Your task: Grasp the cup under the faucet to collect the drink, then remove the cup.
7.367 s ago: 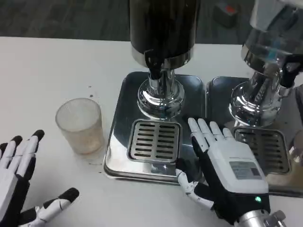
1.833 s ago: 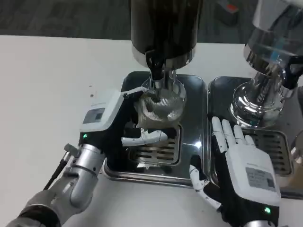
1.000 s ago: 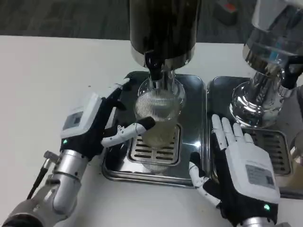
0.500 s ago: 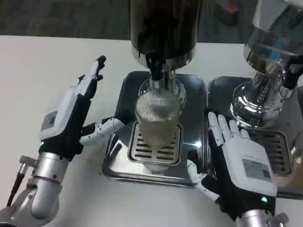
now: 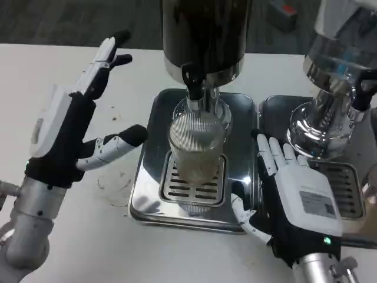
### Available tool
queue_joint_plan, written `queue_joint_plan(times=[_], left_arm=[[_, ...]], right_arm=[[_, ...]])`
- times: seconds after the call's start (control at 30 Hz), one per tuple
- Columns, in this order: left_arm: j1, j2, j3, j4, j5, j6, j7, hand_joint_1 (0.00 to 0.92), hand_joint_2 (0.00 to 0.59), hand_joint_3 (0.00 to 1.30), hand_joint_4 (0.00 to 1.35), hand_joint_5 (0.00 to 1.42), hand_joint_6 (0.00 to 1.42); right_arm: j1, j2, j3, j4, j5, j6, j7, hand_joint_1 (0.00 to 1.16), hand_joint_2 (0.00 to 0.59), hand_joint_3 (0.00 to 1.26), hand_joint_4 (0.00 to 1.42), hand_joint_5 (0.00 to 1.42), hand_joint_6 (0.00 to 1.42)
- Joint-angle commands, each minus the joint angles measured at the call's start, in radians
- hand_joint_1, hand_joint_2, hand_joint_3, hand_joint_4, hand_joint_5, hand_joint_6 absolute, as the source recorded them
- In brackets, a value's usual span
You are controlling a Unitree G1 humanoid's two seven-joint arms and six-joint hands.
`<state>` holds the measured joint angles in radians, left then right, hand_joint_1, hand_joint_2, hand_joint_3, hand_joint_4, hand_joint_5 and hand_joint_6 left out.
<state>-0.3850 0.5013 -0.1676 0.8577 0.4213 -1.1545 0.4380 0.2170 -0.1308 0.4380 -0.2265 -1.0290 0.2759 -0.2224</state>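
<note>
A: Could a hand get at the cup [image 5: 197,154]?
B: From 9 o'clock, sure; bare table [image 5: 70,212] lay that way. The faucet [image 5: 194,85] hung right over it at 12.
A: And 3 o'clock?
B: Tight. The right hand [image 5: 294,200] lay flat there, second dispenser [image 5: 330,88] behind it.

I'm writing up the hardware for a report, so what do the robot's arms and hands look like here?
Both forearms are silver metal cylinders. The left hand has a white back plate over a black body, with white fingers tipped black. The right hand looks the same, with a grey label on its white back and a small green light near the wrist.
</note>
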Motion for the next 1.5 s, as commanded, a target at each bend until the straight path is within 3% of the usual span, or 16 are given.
queue_joint_plan(times=[0.03, 0.33, 0.83, 0.97, 1.2, 1.5], left_arm=[[0.009, -0.008, 0.01, -0.066, -0.037, -0.028, -0.09, 0.0, 0.087, 0.09, 0.0, 0.19, 0.13], [-0.035, -0.059, 0.007, -0.069, -0.064, -0.029, -0.223, 0.0, 0.093, 0.13, 0.0, 0.22, 0.16], [0.02, -0.075, 0.023, -0.139, -0.012, -0.069, -0.255, 0.0, 0.097, 0.29, 0.13, 0.4, 0.29], [0.033, -0.071, 0.039, -0.166, 0.028, -0.069, -0.248, 0.0, 0.112, 0.31, 0.16, 0.4, 0.31], [0.056, -0.053, 0.059, -0.237, 0.193, -0.071, -0.177, 0.0, 0.123, 0.33, 0.18, 0.42, 0.31], [0.066, -0.021, 0.04, -0.296, 0.351, -0.05, -0.049, 0.0, 0.136, 0.37, 0.2, 0.44, 0.32]], right_arm=[[-0.005, 0.009, -0.004, 0.009, 0.01, 0.004, -0.006, 0.41, 0.5, 0.0, 0.0, 0.0, 0.03], [0.006, 0.031, -0.005, 0.013, 0.007, 0.016, -0.034, 0.41, 0.498, 0.0, 0.0, 0.0, 0.03], [0.005, 0.036, -0.011, 0.021, 0.015, 0.016, -0.04, 0.4, 0.497, 0.0, 0.0, 0.0, 0.03], [0.0, 0.029, -0.009, 0.024, 0.02, 0.011, -0.032, 0.4, 0.497, 0.0, 0.0, 0.0, 0.03], [-0.003, 0.027, -0.007, 0.03, 0.032, 0.01, -0.033, 0.4, 0.497, 0.0, 0.0, 0.0, 0.03], [-0.003, 0.033, -0.011, 0.041, 0.059, 0.008, -0.044, 0.4, 0.497, 0.0, 0.0, 0.0, 0.03]])
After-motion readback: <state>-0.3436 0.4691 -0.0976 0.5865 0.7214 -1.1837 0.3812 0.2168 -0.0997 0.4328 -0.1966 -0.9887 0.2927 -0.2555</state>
